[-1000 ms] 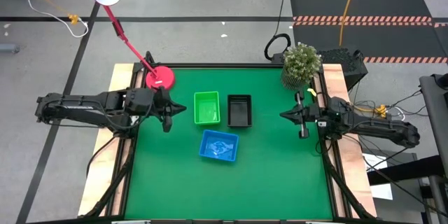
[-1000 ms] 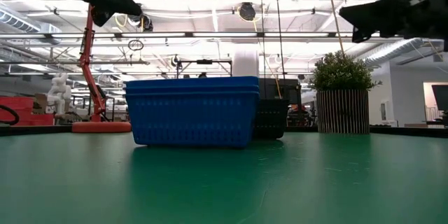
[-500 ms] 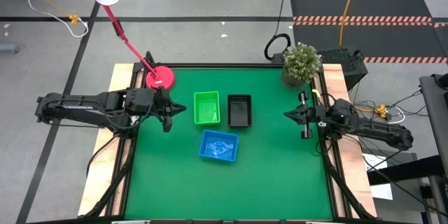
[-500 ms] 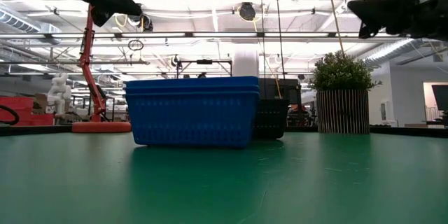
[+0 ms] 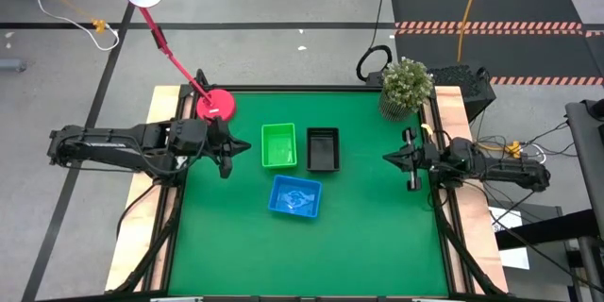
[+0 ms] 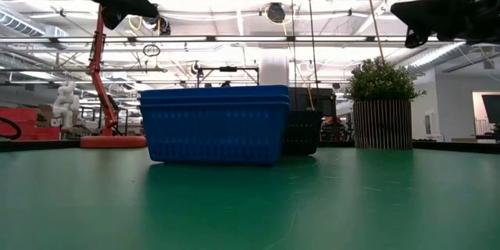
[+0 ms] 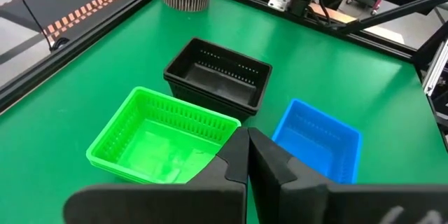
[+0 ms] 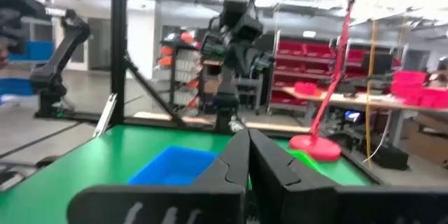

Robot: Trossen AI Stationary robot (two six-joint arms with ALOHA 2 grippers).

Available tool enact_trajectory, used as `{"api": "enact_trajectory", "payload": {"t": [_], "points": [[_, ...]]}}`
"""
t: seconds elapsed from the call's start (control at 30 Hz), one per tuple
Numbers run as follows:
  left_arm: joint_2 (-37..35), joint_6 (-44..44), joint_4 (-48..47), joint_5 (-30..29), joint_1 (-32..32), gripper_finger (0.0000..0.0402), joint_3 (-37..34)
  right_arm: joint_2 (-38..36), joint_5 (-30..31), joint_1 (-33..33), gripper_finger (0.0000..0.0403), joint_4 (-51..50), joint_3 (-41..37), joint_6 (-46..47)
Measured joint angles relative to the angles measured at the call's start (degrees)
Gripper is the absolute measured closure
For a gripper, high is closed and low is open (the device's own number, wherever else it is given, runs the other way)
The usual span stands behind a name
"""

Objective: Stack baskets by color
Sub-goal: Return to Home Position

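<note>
Baskets are sitting mid-surface (image 5: 368,236) in three colour stacks: green stack (image 5: 278,144) and black stack (image 5: 323,149) side by side, not touching, blue stack (image 5: 295,196) near both, on the side away from the lamp (image 5: 215,104) and plant (image 5: 406,83). Left gripper (image 5: 249,147) is hovering near the green stack, fingers pressed together, gripping nothing. Right gripper (image 5: 385,156) is hovering by the right edge, well apart from the black stack, fingers together.
</note>
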Motion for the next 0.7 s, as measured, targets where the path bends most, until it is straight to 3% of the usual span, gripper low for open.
{"api": "enact_trajectory", "payload": {"t": [0.27, 0.7], "points": [[0.0, 0.6, 0.0, 0.0, 0.0, 0.0399, 0.0, 0.0, 4.5, 7.2, 0.0403, -4.7, 0.0, -2.8], [-0.7, 2.4, 0.0, 0.5, 0.0, 0.0399, 0.0, 0.1, 8.7, 7.5, 0.0403, -10.6, -0.1, -4.8]]}}
